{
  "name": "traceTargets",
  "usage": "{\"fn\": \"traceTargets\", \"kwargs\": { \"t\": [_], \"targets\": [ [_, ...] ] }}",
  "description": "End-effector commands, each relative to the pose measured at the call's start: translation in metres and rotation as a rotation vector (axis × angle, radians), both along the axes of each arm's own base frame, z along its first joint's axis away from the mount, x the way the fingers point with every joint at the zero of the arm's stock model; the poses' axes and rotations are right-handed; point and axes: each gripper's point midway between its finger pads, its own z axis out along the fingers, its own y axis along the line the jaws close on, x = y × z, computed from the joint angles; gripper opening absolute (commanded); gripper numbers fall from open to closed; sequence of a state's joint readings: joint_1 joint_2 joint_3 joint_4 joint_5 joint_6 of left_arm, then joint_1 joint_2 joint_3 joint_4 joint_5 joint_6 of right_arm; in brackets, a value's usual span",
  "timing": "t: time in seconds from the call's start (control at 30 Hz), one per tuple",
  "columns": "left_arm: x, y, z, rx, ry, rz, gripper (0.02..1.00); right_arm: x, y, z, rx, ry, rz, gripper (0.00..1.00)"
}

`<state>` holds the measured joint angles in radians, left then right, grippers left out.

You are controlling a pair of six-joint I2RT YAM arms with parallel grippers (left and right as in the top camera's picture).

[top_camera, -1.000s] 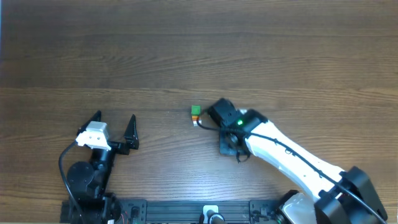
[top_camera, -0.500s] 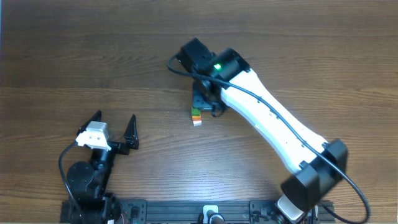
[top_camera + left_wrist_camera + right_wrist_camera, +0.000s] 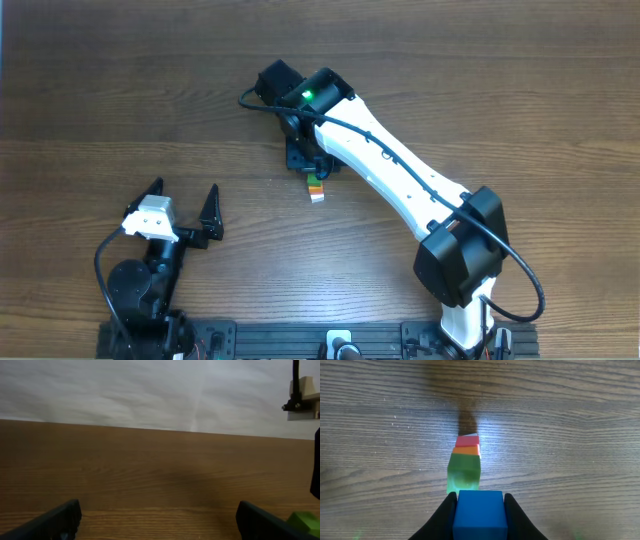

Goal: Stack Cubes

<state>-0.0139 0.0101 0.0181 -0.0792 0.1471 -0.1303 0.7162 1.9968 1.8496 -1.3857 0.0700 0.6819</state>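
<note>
A stack of cubes (image 3: 316, 187) stands mid-table. In the right wrist view it has a green cube (image 3: 464, 472) on top, then an orange cube (image 3: 466, 451) and a red cube (image 3: 467, 440) lower down. My right gripper (image 3: 480, 501) is shut on a blue cube (image 3: 480, 516) and holds it in the air just to one side of the green top. From above, the right gripper (image 3: 303, 158) sits just beyond the stack. My left gripper (image 3: 185, 206) rests open at the near left, with nothing between its fingers (image 3: 55, 520). The green cube (image 3: 304, 521) also shows far off to its side.
The bare wooden table (image 3: 520, 90) stretches all around the stack. The right arm's white link (image 3: 390, 175) crosses the middle diagonally from its base at the near right.
The right arm has swung from the near right of the stack, up and leftward, to its far side. The left arm has stayed still.
</note>
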Motion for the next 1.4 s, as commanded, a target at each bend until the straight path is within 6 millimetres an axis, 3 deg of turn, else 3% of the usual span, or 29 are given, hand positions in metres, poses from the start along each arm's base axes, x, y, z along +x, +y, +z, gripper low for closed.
{"fn": "traceTargets", "kwargs": {
  "t": [0.03,0.4,1.4],
  "targets": [
    [0.000,-0.002,-0.001,0.014,-0.005,-0.014,1.000,0.005,0.006,-0.001,0.010,-0.008,-0.011,0.012],
    [0.000,-0.002,-0.001,0.014,-0.006,-0.014,1.000,0.004,0.010,-0.020,-0.014,0.020,-0.021,0.012],
    [0.000,-0.002,-0.001,0.014,-0.006,-0.014,1.000,-0.001,0.017,-0.029,-0.011,0.026,-0.008,0.009]
  ]
}}
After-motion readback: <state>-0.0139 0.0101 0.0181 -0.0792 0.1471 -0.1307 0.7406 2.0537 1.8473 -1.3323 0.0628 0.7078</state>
